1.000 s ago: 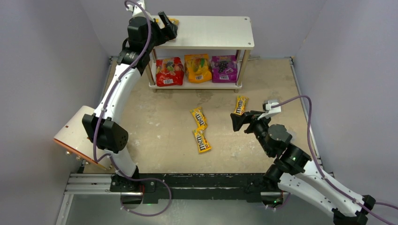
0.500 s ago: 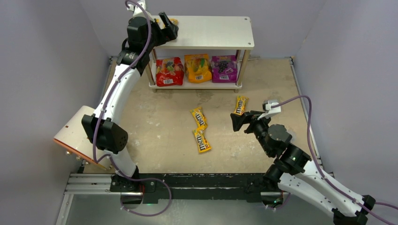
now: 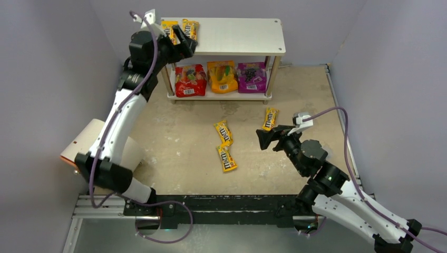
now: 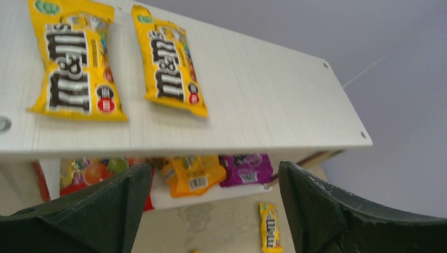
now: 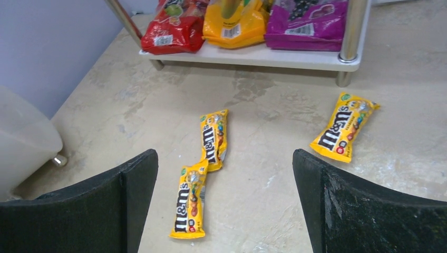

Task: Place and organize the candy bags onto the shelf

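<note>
The shelf stands at the back of the table. Two yellow packets lie side by side at the left end of its top board. My left gripper hovers open and empty just off that board's front left edge. On the lower tier sit the red pouch, the orange pouch and the purple pouch. Three yellow packets lie on the table: two end to end, one nearer the shelf. My right gripper hangs open between them, holding nothing.
A white-and-orange cylinder lies at the left edge beside the left arm. Grey walls close in the table on three sides. A black metal rail runs along the near edge.
My left arm has drawn back toward the front from over the shelf's top board, uncovering the two yellow packets there. The right gripper has barely shifted.
</note>
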Available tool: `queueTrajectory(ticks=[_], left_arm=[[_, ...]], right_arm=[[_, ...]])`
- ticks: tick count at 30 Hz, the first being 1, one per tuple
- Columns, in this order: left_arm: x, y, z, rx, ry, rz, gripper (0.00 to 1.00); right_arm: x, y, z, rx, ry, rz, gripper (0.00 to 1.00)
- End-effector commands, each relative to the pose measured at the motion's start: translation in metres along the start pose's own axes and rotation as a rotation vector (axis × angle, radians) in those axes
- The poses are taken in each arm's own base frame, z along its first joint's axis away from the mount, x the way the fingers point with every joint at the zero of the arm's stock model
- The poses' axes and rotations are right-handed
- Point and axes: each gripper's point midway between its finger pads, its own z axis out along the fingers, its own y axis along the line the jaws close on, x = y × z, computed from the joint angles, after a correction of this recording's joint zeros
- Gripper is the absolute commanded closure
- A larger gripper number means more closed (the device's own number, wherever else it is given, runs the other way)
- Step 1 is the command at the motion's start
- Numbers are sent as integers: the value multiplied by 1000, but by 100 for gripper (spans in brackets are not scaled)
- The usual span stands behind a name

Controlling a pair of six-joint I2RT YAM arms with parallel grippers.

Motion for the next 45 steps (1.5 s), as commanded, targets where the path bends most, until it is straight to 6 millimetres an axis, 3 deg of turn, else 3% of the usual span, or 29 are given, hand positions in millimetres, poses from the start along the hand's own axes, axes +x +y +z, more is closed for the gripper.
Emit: queueTrajectory(ticks=[1,4,6,9,13,18,22,27,29,38,41,44,45], left_arm=[[-13,-33,-83,156,-67,-33,4],[11,-27,-124,179,-96,-81,3],[40,-11,-138,157,-87,-142,2],[109,4,-145,199,27,-221,2],[184,9,-157,272,187,-311,2],[236,30,-165,190,319,-286,2],[254,46,-170,129,367,-251,2],[267,56,-171,100,385,-247,2],[271,58,-171,94,396,-244,2],[275,64,-168,65,408,-226,3],[277,66,-167,58,412,-219,3],[279,67,-166,54,419,-216,3],[279,68,-166,51,420,-215,3]], right_arm=[[-4,21,3,-94,9,3,1],[13,29,8,-125,96,-10,1],[29,38,12,-158,170,-14,1],[59,44,21,-169,297,-32,2],[110,46,28,-135,524,-23,5],[171,57,27,-207,708,30,10],[202,56,24,-210,804,41,17],[220,69,25,-310,830,68,27],[228,68,28,-306,845,58,36],[245,59,40,-270,851,29,58],[246,62,42,-285,841,35,70],[245,65,45,-303,836,30,99],[242,66,47,-308,826,21,100]])
